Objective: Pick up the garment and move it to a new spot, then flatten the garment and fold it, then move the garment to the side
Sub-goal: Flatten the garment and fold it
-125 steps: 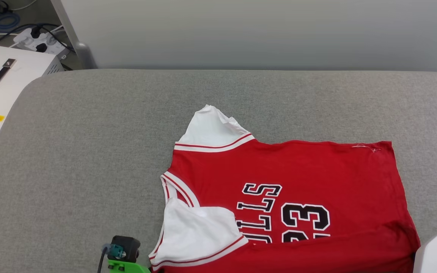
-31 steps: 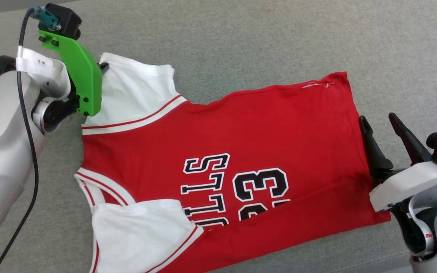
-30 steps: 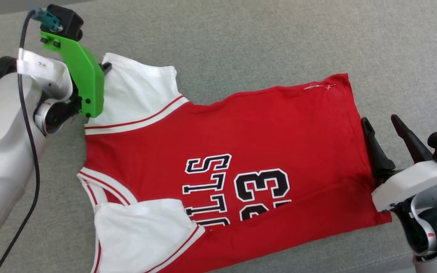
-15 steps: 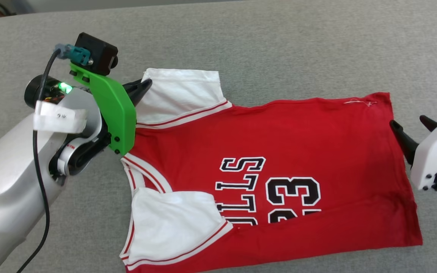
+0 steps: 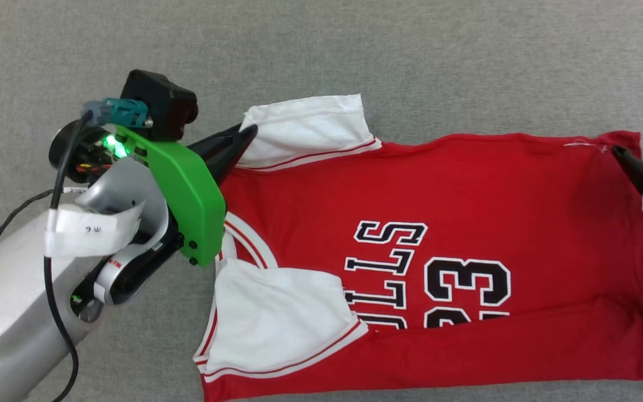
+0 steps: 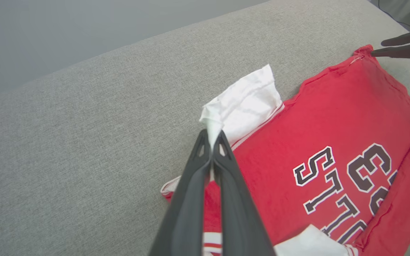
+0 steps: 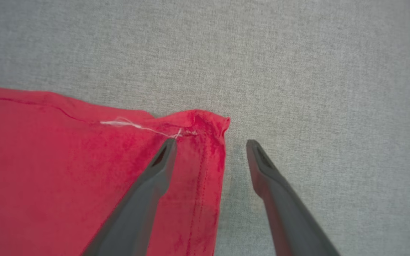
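The garment [image 5: 438,195] is being kept spread print-up on the grey cushion [image 5: 355,50], with its chest print [image 5: 427,279] used here as the reference. On the robot's side of the print, the near long edge is lying doubled over, so the lower parts of the letters and digits are being covered. The near white sleeve [image 5: 277,318] is resting across the first letters.

Beyond the print and toward its lettered end, the far white sleeve [image 5: 310,128] is being pinched at its outer edge by the left gripper [image 5: 246,133]. The jaws are clenched on the cloth, and a tuft of white fabric is being squeezed between the tips in the left wrist view. This end is probably being gripped so that the far edge can be pulled taut or carried over.

Beyond the print at its numbered end, the far hem corner [image 7: 208,124] is being straddled by the right gripper [image 7: 211,141], whose jaws are spread and holding nothing. One finger is poised over the red cloth beside a loose white thread [image 7: 137,126], the other over bare cushion. Whether either tip is touching cannot be told. The corner is apparently being lined up for a matching pinch, so that both ends of the far edge can be moved together.
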